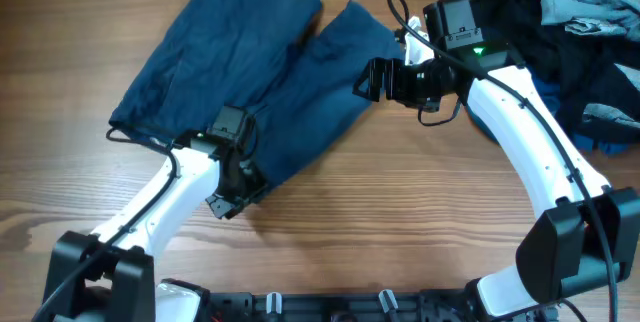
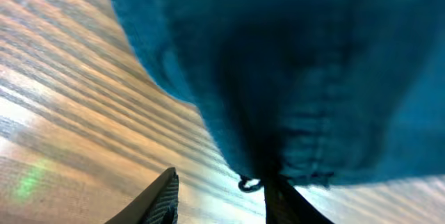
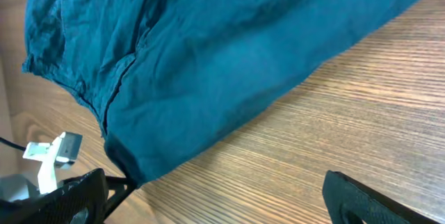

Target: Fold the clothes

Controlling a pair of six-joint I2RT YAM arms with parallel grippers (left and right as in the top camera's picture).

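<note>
A pair of dark blue shorts (image 1: 250, 72) lies spread flat on the wooden table, running from upper left to centre. My left gripper (image 1: 238, 190) is at the shorts' near edge, open. In the left wrist view the cloth (image 2: 299, 64) hangs over the right finger and a drawstring loop (image 2: 249, 184) shows between the fingers (image 2: 222, 200). My right gripper (image 1: 368, 77) is open at the shorts' right edge. In the right wrist view its fingers (image 3: 222, 196) are wide apart over bare wood, with a corner of the cloth (image 3: 208, 57) by the left finger.
A pile of other clothes (image 1: 580, 22), grey, black and blue, sits at the table's back right, beside the right arm. Bare wood table (image 1: 400, 212) stretches in front of the shorts.
</note>
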